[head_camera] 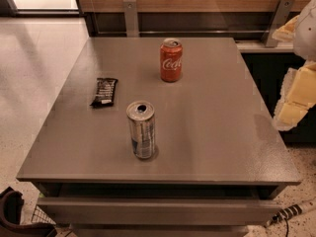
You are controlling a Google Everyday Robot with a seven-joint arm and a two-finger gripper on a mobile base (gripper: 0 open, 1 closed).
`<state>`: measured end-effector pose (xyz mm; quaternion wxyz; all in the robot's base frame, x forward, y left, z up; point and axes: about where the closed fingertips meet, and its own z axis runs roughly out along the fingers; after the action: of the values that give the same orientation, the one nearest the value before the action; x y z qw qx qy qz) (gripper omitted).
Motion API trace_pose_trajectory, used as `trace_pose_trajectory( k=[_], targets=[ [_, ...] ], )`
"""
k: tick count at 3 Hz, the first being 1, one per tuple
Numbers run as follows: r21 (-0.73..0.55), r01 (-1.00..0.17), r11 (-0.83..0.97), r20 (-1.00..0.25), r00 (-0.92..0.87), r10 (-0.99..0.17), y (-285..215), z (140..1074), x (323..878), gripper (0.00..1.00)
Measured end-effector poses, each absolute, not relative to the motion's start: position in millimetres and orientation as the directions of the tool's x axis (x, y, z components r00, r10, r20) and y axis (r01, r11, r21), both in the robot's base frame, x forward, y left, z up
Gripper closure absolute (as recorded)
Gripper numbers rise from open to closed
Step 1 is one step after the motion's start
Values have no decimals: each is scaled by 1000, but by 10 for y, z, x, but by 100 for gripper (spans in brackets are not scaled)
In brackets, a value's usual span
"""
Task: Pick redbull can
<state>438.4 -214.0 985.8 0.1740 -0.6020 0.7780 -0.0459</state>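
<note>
The can (141, 130) stands upright near the front of the desk (222, 132), well apart from my gripper (297, 95) at far right. Its jaws are fully open. Tall and slim, the can could tip on a glancing approach. I might also grab the Coke (171, 59) by mistake.

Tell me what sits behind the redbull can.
A red Coca-Cola can stands farther back, slightly right, apart from the redbull can. The tabletop strip right behind it is bare. The gripper hangs beyond the tabletop's right edge.
</note>
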Motion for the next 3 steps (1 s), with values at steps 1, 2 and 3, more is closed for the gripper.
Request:
trace_pose_trajectory(
  k=[1,2,3],
  targets=[
    [-281,-921,271,-216,-215,-953,-2140,9859,4384,0],
    [-266,-926,266,-266,-195,-944,-2084,9806,4381,0],
    [-237,-941,243,-415,-128,-901,-1981,9531,4382,0]
  ],
)
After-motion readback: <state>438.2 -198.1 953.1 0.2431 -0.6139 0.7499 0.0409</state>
